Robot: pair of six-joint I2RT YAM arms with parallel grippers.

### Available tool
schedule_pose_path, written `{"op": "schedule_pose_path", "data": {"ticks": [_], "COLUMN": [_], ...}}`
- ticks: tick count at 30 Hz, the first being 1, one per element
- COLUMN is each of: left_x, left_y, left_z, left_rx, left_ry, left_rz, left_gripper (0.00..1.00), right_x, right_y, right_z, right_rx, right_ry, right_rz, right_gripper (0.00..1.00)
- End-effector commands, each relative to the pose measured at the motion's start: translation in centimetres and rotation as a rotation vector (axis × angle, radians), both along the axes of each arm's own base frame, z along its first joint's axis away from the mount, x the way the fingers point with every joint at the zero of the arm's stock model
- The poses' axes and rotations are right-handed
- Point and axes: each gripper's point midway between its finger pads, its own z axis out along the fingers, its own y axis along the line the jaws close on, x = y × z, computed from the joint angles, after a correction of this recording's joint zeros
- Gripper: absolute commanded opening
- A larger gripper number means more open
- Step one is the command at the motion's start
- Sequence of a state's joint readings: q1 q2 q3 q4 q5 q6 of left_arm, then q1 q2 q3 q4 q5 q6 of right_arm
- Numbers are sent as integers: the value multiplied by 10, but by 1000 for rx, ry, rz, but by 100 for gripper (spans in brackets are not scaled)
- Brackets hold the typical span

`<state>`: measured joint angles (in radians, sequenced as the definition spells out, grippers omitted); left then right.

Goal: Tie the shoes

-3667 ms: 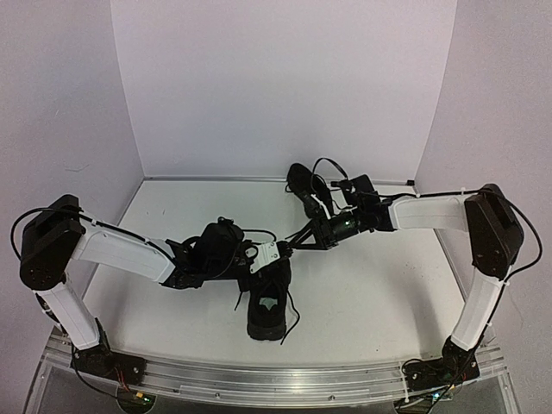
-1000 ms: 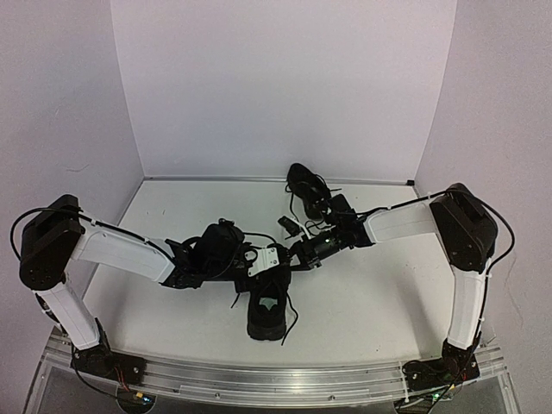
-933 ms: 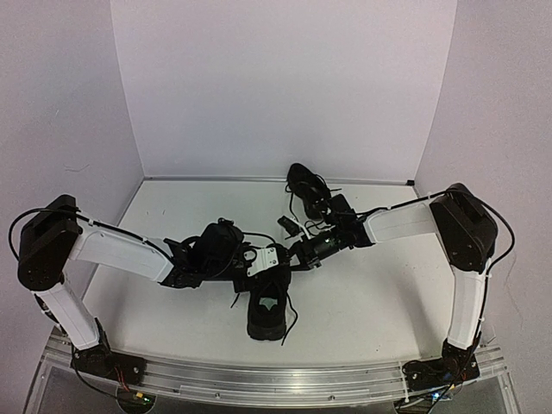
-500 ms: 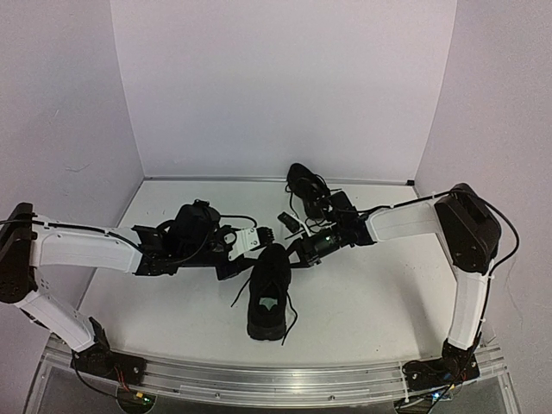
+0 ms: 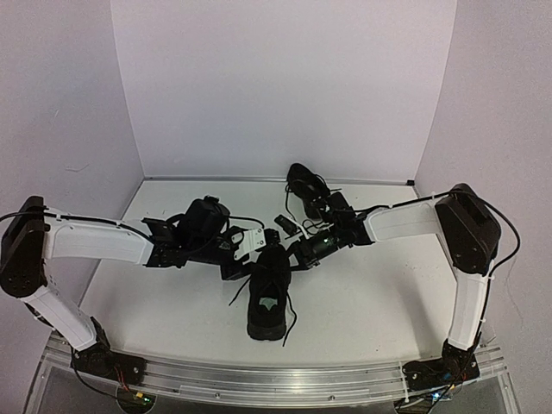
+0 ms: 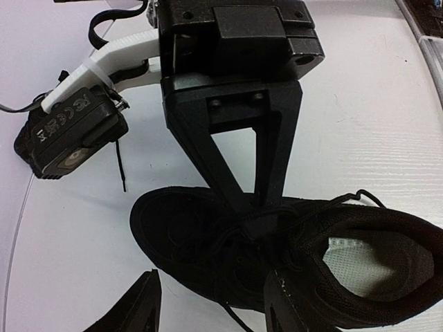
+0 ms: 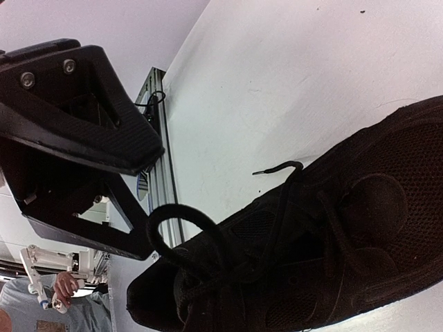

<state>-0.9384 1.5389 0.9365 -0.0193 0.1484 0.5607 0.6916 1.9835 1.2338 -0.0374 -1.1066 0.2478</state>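
I am looking down on a white table (image 5: 388,293) boxed in by pale walls (image 5: 285,86) at the back and on both sides. From the left, the left arm (image 5: 95,241) reaches low across the table toward the middle. The left gripper (image 6: 211,306) is spread. In its wrist view the two fingers (image 6: 142,308) stand well apart at the bottom edge, with nothing pinched between them. They hover at the side of the near shoe (image 5: 267,297).

That shoe lies near the middle of the table, a little toward my edge, sole down, with its opening facing my edge. Its thin laces trail loose onto the table on both sides.

The right gripper (image 5: 291,255) comes down onto the far end of that shoe, opposite the left gripper. Its fingers stand apart, and a tip sits in the lacing. In the right wrist view a loop of lace (image 7: 181,211) arches up right beside the fingertips. They are not pinching it.

The other shoe (image 5: 304,185) lies farther back near the rear wall, just behind the right gripper, with its laces loose. The right arm (image 5: 414,220) stretches in from the right side.
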Motion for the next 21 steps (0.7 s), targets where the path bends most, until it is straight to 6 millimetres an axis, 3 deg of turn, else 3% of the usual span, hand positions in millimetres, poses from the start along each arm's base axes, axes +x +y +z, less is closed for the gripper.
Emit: {"op": "schedule_pose_path", "data": {"ticks": [1, 8, 21], "left_x": [4, 1, 7], "left_y": [-14, -21, -20], "left_z": [16, 13, 14], "left_rx": [-35, -41, -65], "left_ry": [-6, 18, 25], "left_rz": [-49, -89, -73], "left_gripper": [53, 47, 15], "right_x": [1, -1, -3], "right_y": [8, 10, 9], "right_z": [30, 31, 31], "right_rx": [44, 43, 40], "right_ry": [-84, -87, -90], "right_rz": [22, 30, 37], "right_gripper": [0, 0, 0]}}
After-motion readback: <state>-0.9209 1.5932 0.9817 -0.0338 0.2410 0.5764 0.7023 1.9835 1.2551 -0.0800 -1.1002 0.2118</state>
